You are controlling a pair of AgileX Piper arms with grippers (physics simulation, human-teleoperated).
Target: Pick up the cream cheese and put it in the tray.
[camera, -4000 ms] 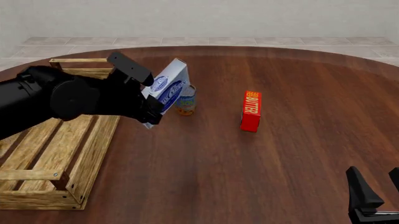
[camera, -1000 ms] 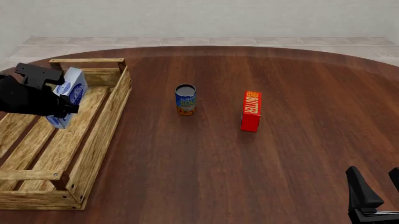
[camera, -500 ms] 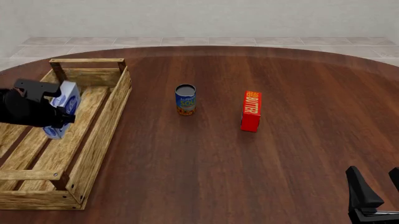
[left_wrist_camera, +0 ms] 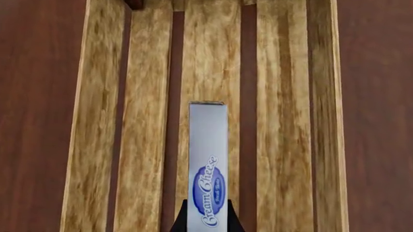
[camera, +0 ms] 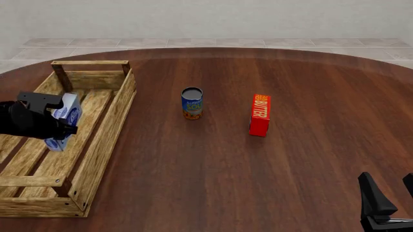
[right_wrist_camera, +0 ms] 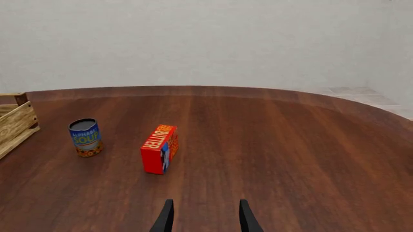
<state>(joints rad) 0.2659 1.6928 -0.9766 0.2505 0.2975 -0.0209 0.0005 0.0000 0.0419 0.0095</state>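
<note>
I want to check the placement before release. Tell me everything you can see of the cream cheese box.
The cream cheese is a slim white-and-light-blue box with a dark blue oval logo reading "Cream Cheese". The left gripper is shut on it, its dark fingers clamping the box at its near end. It hangs tilted over the tray's light-wood slats, inside the raised sides. The wrist view shows its narrow face running lengthwise along a slat. Whether its low end touches the slats cannot be told.

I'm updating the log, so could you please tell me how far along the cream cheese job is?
Done: the white-and-light-blue cream cheese box is lifted and gripped in the left hand, positioned over the light-wood slatted tray. In hand: holding it above the slats, seen edge-on in the left wrist view. Left: lowering and release. The right hand rests open, uninvolved.
</note>
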